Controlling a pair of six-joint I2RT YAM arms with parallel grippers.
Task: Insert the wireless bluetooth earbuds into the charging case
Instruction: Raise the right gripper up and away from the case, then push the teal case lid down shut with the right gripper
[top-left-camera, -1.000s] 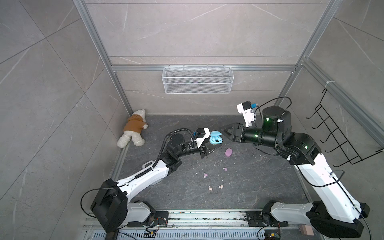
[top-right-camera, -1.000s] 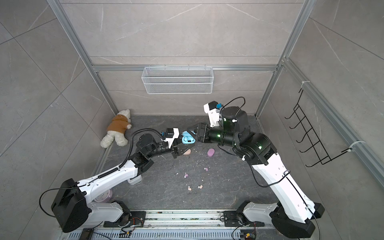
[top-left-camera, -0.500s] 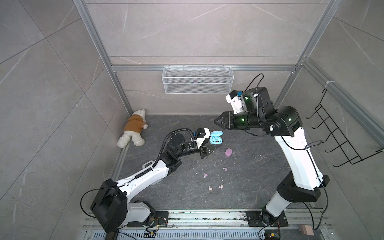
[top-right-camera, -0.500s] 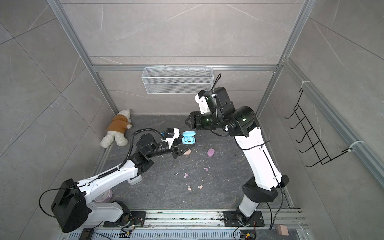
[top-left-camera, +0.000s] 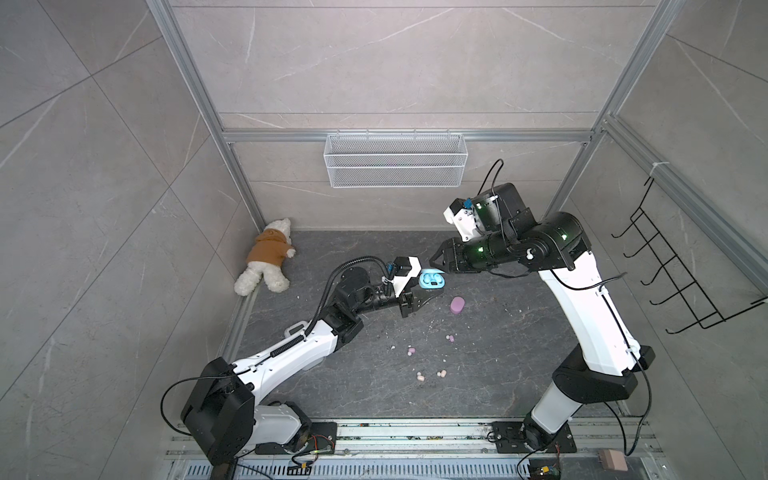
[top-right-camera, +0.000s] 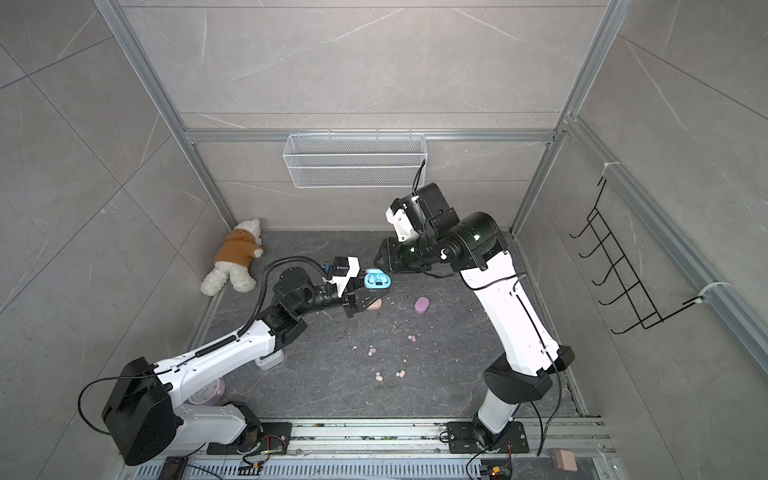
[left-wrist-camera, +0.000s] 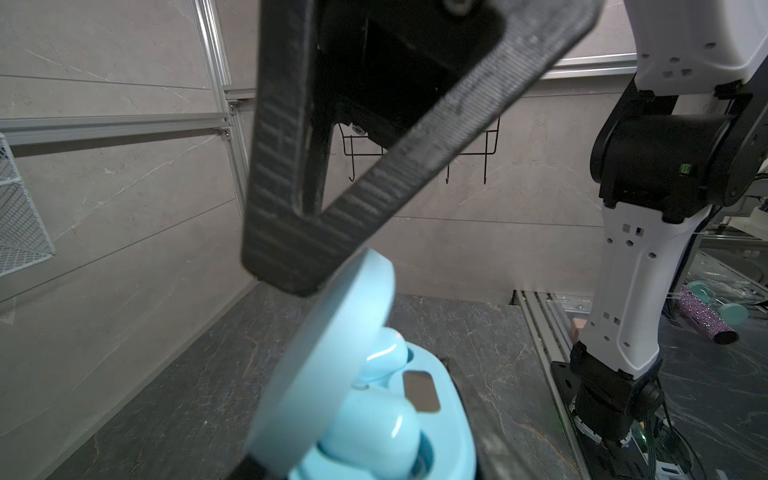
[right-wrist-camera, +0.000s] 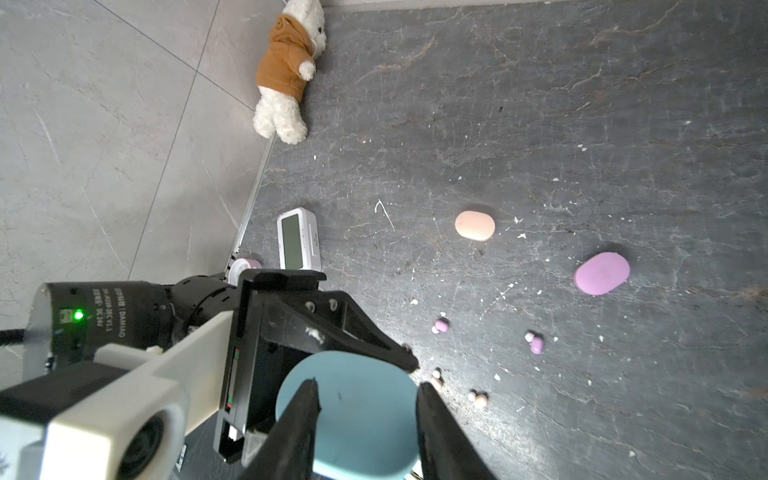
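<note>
Within the last second the right tool (top-left-camera: 435, 262) lifted away from the blue case (top-left-camera: 432, 279) and has come back just above it, spread to either side of the raised lid (right-wrist-camera: 349, 399). The left tool (top-left-camera: 424, 287) pinches the case clear of the bench (top-left-camera: 519, 374). The left wrist view shows both blue earbuds (left-wrist-camera: 374, 432) seated. The right wrist view shows lilac earbuds (right-wrist-camera: 441, 326) and peach earbuds (right-wrist-camera: 478, 400) loose on the bench, so shutting this lid is probably next.
</note>
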